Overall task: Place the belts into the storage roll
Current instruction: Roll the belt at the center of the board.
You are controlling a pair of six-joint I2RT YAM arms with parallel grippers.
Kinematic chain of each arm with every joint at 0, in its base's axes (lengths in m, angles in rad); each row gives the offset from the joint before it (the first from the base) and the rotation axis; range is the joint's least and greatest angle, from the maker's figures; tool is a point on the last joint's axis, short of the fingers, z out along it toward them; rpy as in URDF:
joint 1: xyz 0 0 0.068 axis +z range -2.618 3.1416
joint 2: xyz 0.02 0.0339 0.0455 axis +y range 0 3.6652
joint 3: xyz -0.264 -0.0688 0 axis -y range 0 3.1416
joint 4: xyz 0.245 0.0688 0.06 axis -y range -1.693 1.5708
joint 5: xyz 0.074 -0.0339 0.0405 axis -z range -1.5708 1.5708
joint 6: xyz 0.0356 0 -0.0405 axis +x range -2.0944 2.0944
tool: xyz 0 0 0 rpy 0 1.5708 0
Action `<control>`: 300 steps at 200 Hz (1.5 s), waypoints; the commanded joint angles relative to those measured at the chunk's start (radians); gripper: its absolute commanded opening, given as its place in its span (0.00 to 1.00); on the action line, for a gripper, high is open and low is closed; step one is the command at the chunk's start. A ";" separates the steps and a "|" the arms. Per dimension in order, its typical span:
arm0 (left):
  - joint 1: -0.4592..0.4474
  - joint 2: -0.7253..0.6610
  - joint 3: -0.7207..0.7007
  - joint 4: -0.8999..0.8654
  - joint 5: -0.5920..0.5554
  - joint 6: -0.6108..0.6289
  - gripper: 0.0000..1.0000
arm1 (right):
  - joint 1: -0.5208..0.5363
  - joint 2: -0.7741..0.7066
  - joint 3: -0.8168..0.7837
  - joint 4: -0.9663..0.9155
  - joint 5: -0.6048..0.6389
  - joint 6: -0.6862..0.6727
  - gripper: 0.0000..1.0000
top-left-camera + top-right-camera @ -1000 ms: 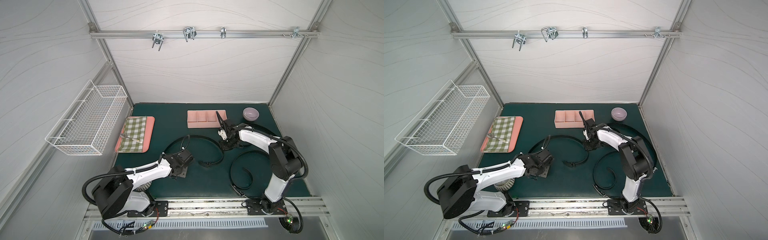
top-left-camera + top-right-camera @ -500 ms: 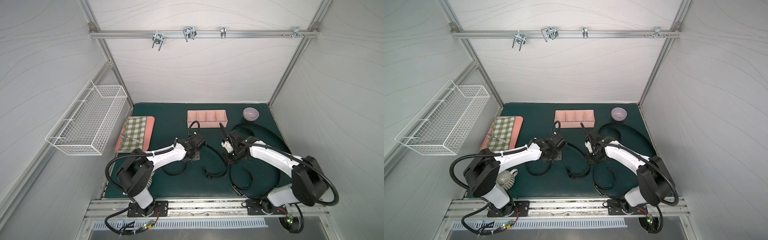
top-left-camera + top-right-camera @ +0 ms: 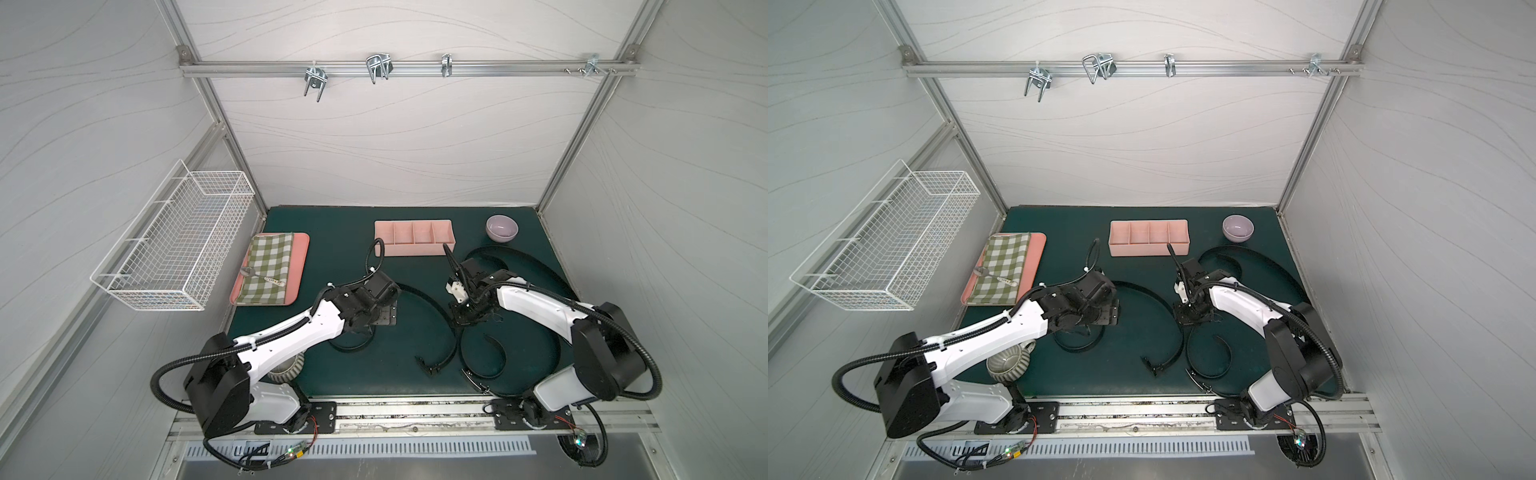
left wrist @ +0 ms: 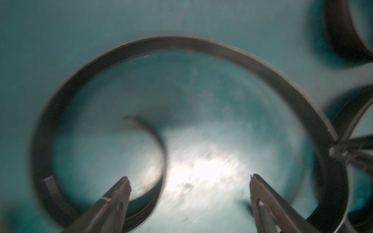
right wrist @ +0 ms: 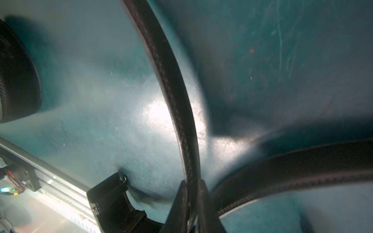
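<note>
The left gripper [image 4: 189, 179] stands spread over a motion-blurred curled black belt [image 4: 181, 43]. The right gripper [image 5: 192, 181] pinches a stitched black strap [image 5: 177, 100] whose buckle end shows in frame.

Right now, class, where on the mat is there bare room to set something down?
Bare: between the checked-cloth tray and the storage roll; also the mat's front centre. Crowded: the right side, where belts curl by the right gripper.

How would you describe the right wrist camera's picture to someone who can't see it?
The right claw is shut on a black belt that stands on edge and arcs away across the green mat. A second belt sweeps in close beside the claw, and a metal rail borders the mat.
</note>
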 commanded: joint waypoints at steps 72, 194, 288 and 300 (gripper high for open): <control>0.002 0.093 -0.138 -0.074 0.023 0.084 0.44 | -0.049 0.031 0.016 0.025 -0.080 -0.035 0.13; 0.108 0.428 0.138 0.194 0.286 -0.254 0.00 | -0.057 -0.059 -0.056 0.055 -0.094 -0.005 0.07; 0.138 0.601 0.286 0.337 0.460 -0.470 0.00 | 0.093 -0.045 -0.162 0.338 -0.183 0.304 0.09; 0.138 0.586 0.272 0.340 0.467 -0.469 0.00 | 0.088 -0.022 -0.152 0.341 -0.186 0.299 0.10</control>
